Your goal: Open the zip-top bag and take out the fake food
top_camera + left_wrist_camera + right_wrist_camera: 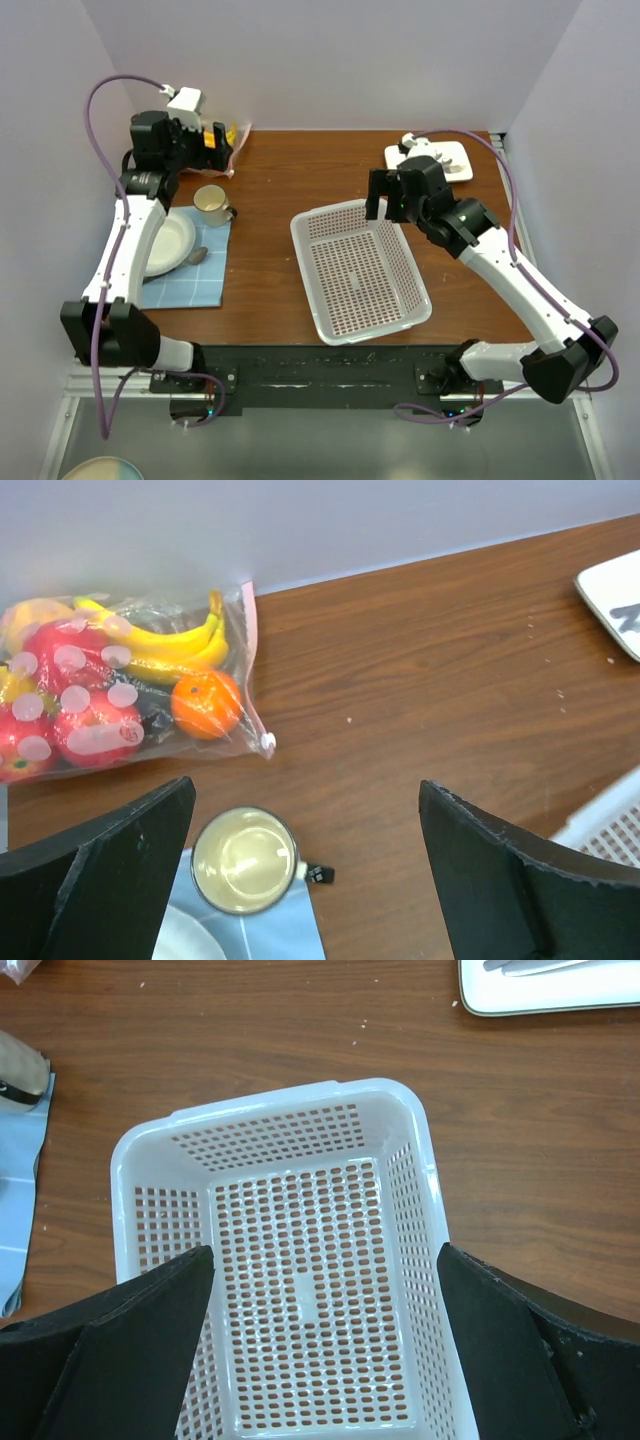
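Bag (140,680) lies at the bench's far-left corner by the wall, fruit (206,704) inside; its zip edge faces right and looks shut. Left tool (305,815) hovers just short of it, jaws wide, holding nothing. Right tool (325,1280) is equally wide and empty above the basket (270,1100). Step in hand: reach for the bag. Best to pinch plastic near the zip, clear of the mug (243,860). Left wrist view shows zip and contents; from the top, the arm hides most of the bag.
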`<state>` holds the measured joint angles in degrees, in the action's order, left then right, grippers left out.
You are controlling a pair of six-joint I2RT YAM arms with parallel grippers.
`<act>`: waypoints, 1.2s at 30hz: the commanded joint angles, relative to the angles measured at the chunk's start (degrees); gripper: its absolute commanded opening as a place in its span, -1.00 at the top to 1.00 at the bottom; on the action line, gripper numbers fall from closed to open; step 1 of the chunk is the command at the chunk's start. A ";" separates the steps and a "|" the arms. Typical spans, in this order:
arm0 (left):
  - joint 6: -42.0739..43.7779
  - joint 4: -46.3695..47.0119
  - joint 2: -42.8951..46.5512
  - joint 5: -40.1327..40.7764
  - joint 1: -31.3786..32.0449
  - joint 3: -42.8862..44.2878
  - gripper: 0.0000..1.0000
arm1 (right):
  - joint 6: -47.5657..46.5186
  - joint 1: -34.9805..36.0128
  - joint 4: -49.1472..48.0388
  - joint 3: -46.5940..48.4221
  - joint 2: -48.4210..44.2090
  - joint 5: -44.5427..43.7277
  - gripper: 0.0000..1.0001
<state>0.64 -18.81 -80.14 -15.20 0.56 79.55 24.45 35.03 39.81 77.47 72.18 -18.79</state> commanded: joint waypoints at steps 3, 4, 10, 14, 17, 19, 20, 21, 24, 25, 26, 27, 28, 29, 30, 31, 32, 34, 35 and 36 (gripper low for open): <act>1.64 6.15 -15.27 4.04 0.50 12.17 -1.00 | 0.69 2.85 -2.63 -5.39 -6.17 -3.00 -0.97; 2.08 7.02 -17.31 8.83 2.15 13.78 -1.00 | 0.78 3.38 -3.59 -7.14 -7.13 -3.18 -0.97; 12.97 16.96 -28.48 31.70 11.65 15.81 -1.00 | 2.71 4.79 -5.27 -13.03 -12.68 -5.38 -0.97; 11.31 15.56 -36.21 34.01 12.19 21.34 -0.98 | 3.41 4.96 -5.80 -15.51 -14.61 -6.17 -0.97; 10.34 14.94 -41.66 36.46 12.19 25.30 -0.80 | 3.77 4.96 -5.45 -16.39 -15.14 -6.35 -0.96; 9.99 15.46 -44.66 39.35 12.19 27.32 -0.59 | 3.77 4.96 -5.10 -16.91 -15.58 -6.52 -0.96; 9.99 15.82 -45.54 40.33 12.19 27.85 -0.51 | 3.59 4.96 -5.01 -17.18 -15.75 -6.61 -0.96; 10.08 16.08 -46.76 41.30 12.19 28.55 -0.44 | 3.59 4.96 -4.92 -17.35 -15.93 -6.88 -0.96; 9.99 16.35 -48.27 43.06 12.27 28.73 -0.29 | 3.59 4.97 -4.57 -18.23 -16.81 -7.23 -0.96; 10.08 16.52 -48.62 43.50 12.36 28.65 -0.23 | 3.59 4.96 -4.57 -18.58 -17.25 -7.23 -0.96; 10.34 16.52 -49.49 43.94 12.45 28.56 -0.22 | 3.59 4.96 -4.57 -18.85 -17.34 -7.32 -0.96; 10.52 16.44 -50.02 44.46 12.71 28.56 -0.21 | 3.59 4.96 -4.74 -18.94 -17.43 -7.49 -0.96; 10.60 16.43 -50.46 44.82 12.80 28.47 -0.21 | 3.68 4.96 -4.83 -19.11 -17.60 -7.49 -0.96; 10.78 16.78 -51.08 45.08 12.80 27.77 -0.21 | 3.68 4.96 -4.92 -19.11 -17.52 -7.49 -0.96; 10.96 17.92 -51.34 45.95 12.89 27.24 -0.21 | 3.85 4.96 -4.75 -19.03 -17.51 -7.41 -0.96; 11.22 18.97 -51.52 46.14 12.89 26.63 -0.21 | 3.85 4.96 -4.57 -18.68 -17.43 -7.23 -0.96; 11.57 20.29 -51.87 46.23 12.89 25.58 -0.21 | 4.03 4.96 -4.39 -18.50 -17.43 -7.14 -0.96; 12.01 21.62 -52.40 46.66 12.89 25.13 -0.22 | 4.03 4.96 -3.87 -18.15 -17.51 -6.97 -0.96; 12.62 22.23 -53.01 47.01 12.89 24.87 -0.22 | 4.03 5.05 -3.78 -18.15 -17.78 -7.05 -0.96; 12.97 23.28 -53.45 47.89 12.89 24.78 -0.22 | 4.12 4.97 -3.52 -18.15 -17.95 -7.05 -0.96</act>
<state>11.77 -2.33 -132.03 29.17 13.26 105.10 27.46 39.75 36.42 58.57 55.53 -24.60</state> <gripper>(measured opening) 0.609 0.982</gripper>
